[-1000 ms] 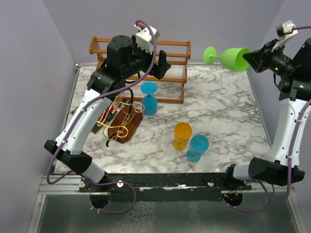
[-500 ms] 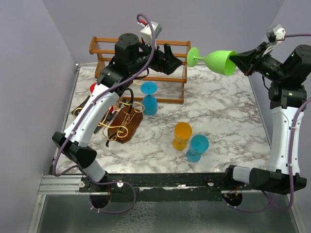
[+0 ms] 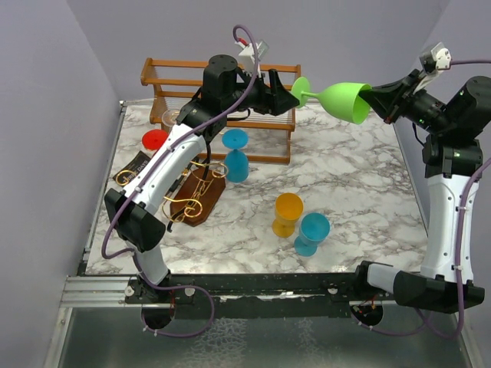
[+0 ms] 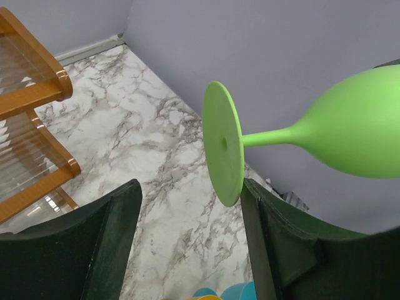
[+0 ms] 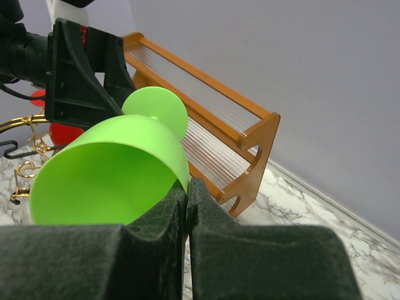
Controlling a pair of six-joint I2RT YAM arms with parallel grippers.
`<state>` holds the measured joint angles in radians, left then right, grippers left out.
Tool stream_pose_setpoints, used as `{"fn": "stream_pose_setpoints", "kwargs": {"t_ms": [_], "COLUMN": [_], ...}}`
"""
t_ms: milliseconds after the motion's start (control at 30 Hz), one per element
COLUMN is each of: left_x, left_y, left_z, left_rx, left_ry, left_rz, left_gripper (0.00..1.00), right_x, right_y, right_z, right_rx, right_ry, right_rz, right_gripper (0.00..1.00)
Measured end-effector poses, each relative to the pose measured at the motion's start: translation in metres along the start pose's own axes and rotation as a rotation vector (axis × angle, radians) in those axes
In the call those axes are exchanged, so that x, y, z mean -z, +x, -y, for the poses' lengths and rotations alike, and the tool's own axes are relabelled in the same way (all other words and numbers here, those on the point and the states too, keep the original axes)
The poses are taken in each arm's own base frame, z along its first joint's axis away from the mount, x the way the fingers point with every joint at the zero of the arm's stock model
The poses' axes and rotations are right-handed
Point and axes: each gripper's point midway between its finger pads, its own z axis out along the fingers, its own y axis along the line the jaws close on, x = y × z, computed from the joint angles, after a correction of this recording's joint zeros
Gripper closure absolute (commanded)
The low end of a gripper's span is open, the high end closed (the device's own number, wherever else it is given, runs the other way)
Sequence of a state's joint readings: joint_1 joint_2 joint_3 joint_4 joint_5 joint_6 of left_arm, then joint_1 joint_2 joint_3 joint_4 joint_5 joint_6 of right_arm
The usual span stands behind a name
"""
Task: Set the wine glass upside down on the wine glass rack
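Note:
My right gripper [image 3: 377, 98] is shut on the rim of a green wine glass [image 3: 341, 99] and holds it sideways, high above the table's back. The glass foot [image 3: 300, 90] points left toward my left gripper [image 3: 285, 96], which is open with the foot just ahead of its fingers. In the left wrist view the foot [image 4: 223, 152] stands between and beyond the open jaws. In the right wrist view the green bowl [image 5: 106, 172] is pinched at its rim. The gold wire wine glass rack [image 3: 193, 186] on its dark brown base stands at the left of the table.
An orange-brown slatted wooden frame [image 3: 161, 73] stands at the back. A blue glass [image 3: 235, 155] stands upside down beside the rack. An orange glass [image 3: 288, 214] and a teal glass [image 3: 311, 234] stand near the middle front. A red glass foot [image 3: 154, 139] shows at left.
My left arm has swung right and slightly down, bringing its open gripper to the green glass's foot. My right gripper has carried the glass left.

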<state>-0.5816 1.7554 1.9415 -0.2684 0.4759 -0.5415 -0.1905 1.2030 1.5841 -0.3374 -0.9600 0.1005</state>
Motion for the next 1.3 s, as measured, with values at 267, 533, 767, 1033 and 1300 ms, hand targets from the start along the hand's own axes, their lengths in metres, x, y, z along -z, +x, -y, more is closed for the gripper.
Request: {"fn": "stream_pose_setpoints", "kwargs": {"t_ms": [267,533,767,1033,1300], "left_x": [-0.003,-0.004,-0.004,-0.004,0.003], "left_y": [-0.004,-0.007,-0.007,-0.005,-0.016], "left_z": [0.007,0.009,0.013,0.011,-0.013], "left_rx": [0.014,0.015,0.009,-0.019,-0.081], "left_ry": [0.041,0.05,0.067,0.064,0.009], "left_rz": [0.01,0.018,0.019,0.014,0.036], "left_gripper": [0.48,0.75,0.91,1.0,1.0], "right_x": [-0.003,-0.004,-0.005,-0.006,-0.004], "right_y": [0.004,0.005,0.007,0.012,0.025], "right_z": [-0.003,-0.005,-0.006,-0.007,-0.008], "right_rx": [-0.008,-0.012,0.009,0.014,0.034], "right_ry": [-0.014,-0.021,-0.026,-0.033,-0.047], "right_rz": [-0.005,-0.01,-0.012,-0.019,-0.063], "right_gripper": [0.99,0.99,0.99,0.85,0.34]}}
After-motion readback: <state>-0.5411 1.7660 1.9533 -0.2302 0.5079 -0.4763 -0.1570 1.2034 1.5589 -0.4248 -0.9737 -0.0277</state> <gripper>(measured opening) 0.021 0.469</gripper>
